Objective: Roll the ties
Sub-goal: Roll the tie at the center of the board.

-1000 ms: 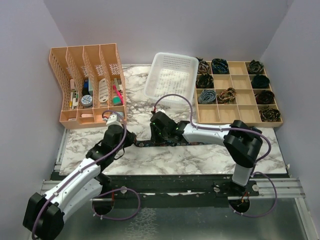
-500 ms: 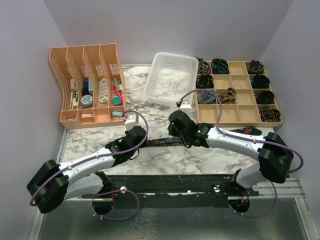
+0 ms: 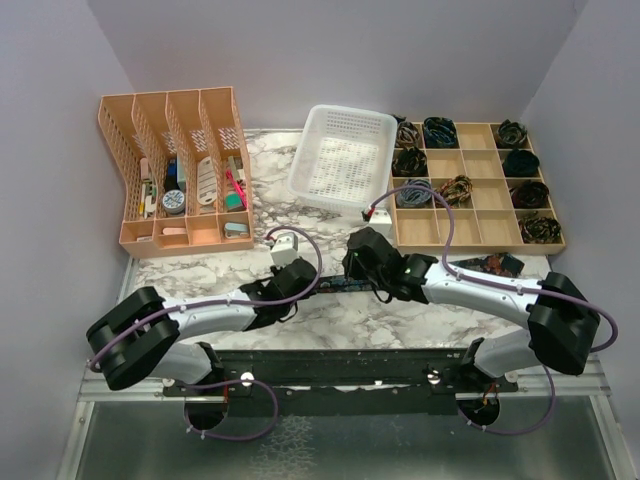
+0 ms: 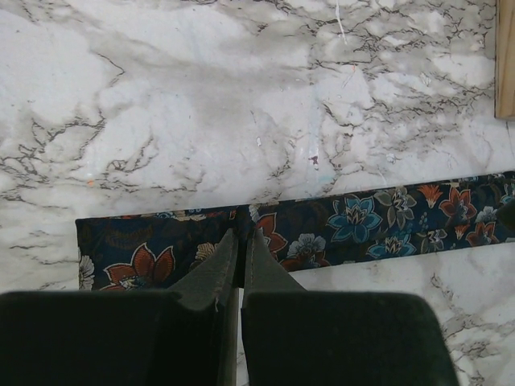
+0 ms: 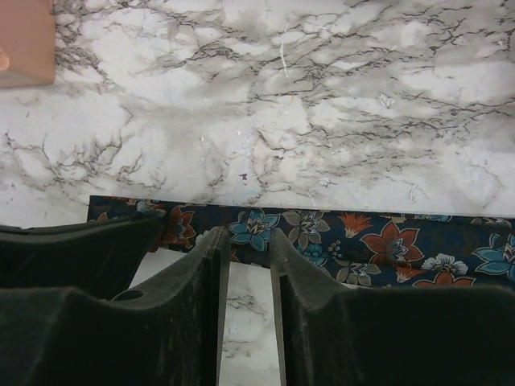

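Observation:
One tie (image 3: 335,285) lies flat and unrolled across the marble table, dark navy with red, blue and white flowers. It also shows in the left wrist view (image 4: 378,225) and the right wrist view (image 5: 386,241). My left gripper (image 3: 303,287) (image 4: 241,237) is shut, with its tips down on the tie close to its left end. No cloth shows between the fingers. My right gripper (image 3: 362,272) (image 5: 247,240) is narrowly open just to its right, with its fingertips over the tie's near edge. The right arm hides the tie's middle in the top view.
An orange file organizer (image 3: 175,170) stands at the back left and a white basket (image 3: 345,155) at the back middle. A wooden compartment tray (image 3: 470,225) holds several rolled ties at the back right. Its corner shows in the left wrist view (image 4: 507,56) (image 5: 24,40).
Both arms have moved to the right along the tie. The left arm has stretched out low over the table. The two grippers now sit close together near the tie's left end.

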You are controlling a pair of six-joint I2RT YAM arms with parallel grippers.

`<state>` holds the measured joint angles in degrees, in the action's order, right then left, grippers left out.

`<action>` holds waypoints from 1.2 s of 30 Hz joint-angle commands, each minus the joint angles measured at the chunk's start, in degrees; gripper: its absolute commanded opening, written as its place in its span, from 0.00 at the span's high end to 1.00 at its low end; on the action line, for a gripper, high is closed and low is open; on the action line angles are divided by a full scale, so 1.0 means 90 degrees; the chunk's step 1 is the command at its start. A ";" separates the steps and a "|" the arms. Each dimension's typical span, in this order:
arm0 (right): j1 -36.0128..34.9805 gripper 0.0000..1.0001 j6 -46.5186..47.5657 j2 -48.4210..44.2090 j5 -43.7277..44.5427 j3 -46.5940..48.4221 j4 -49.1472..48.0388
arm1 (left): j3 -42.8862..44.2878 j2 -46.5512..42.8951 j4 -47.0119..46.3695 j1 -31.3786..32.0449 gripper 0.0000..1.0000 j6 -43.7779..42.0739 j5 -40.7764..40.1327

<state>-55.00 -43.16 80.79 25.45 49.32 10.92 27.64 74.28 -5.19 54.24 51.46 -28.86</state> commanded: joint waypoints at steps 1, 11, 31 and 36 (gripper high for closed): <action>0.0038 0.68 0.0121 -0.0236 -0.0270 -0.0202 -0.0503 | 0.0269 0.0372 -0.0437 0.0070 1.00 0.0253 -0.0263; 0.0086 0.67 0.0094 -0.0222 -0.0422 -0.0332 -0.0562 | 0.0337 0.0313 -0.0029 0.0241 1.00 0.0487 -0.0795; 0.0562 0.44 0.0201 -0.0639 -0.0700 -0.0702 -0.0456 | 0.1103 0.0109 0.0861 0.0351 0.46 -0.0060 -0.0407; 0.1077 0.44 0.0305 -0.0904 -0.1758 -0.0961 -0.0731 | 0.1125 -0.0515 0.1040 0.0312 0.41 -0.0187 -0.0328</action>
<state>-47.53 -41.91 74.61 17.39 42.09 6.85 36.42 74.04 1.67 57.12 51.83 -33.39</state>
